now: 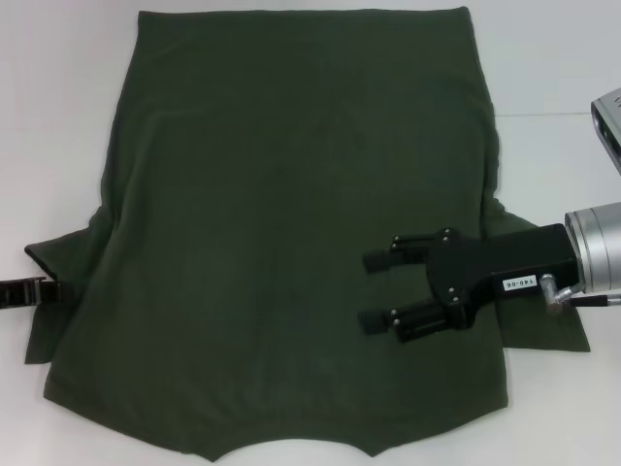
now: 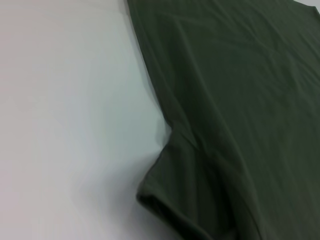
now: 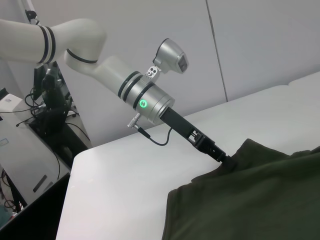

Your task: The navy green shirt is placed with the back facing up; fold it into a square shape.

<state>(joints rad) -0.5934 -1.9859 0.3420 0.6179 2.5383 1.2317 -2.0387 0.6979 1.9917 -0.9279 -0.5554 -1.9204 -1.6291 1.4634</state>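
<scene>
Olive-green soft knit shirt (image 1: 291, 223) will drape limply, so I'd grip sleeve hems. My left gripper (image 1: 34, 288) is closing on the left sleeve; my right gripper (image 1: 374, 289) hovers spread.

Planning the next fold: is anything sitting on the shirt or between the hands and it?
Nothing visible. The shirt lies bare on the table; the right hand hovers open over it, and the left hand is at its sleeve edge.
</scene>
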